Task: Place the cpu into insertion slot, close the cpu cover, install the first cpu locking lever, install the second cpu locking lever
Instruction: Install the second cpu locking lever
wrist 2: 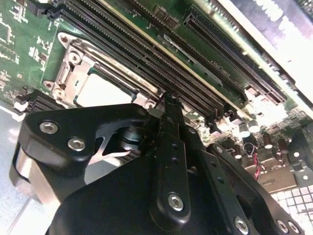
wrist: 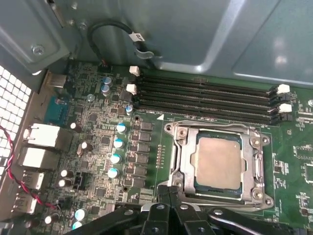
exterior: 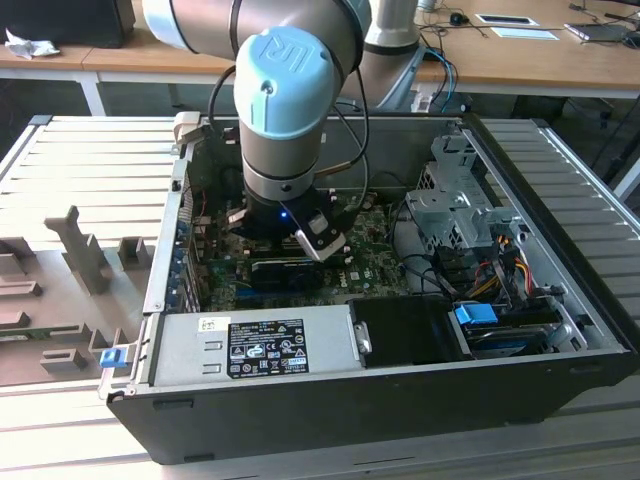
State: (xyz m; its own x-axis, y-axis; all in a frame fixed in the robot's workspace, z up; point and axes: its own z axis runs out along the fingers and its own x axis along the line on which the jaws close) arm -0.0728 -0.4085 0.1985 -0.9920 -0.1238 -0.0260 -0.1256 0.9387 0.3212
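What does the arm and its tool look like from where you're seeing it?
In the exterior view the arm is a grey metal tube with a light blue round joint cap bearing a moulded logo. A thin black cable loops down beside it. The tool is black with a small blue light; in both wrist views its links are matte black with silver screw heads.

the arm [exterior: 290, 100] has silver-grey tube joints with a light blue round end cap bearing an embossed mark. black cables loop beside its wrist. the gripper [wrist 2: 168, 105] is matte black, with linked bars fastened by silver screws.
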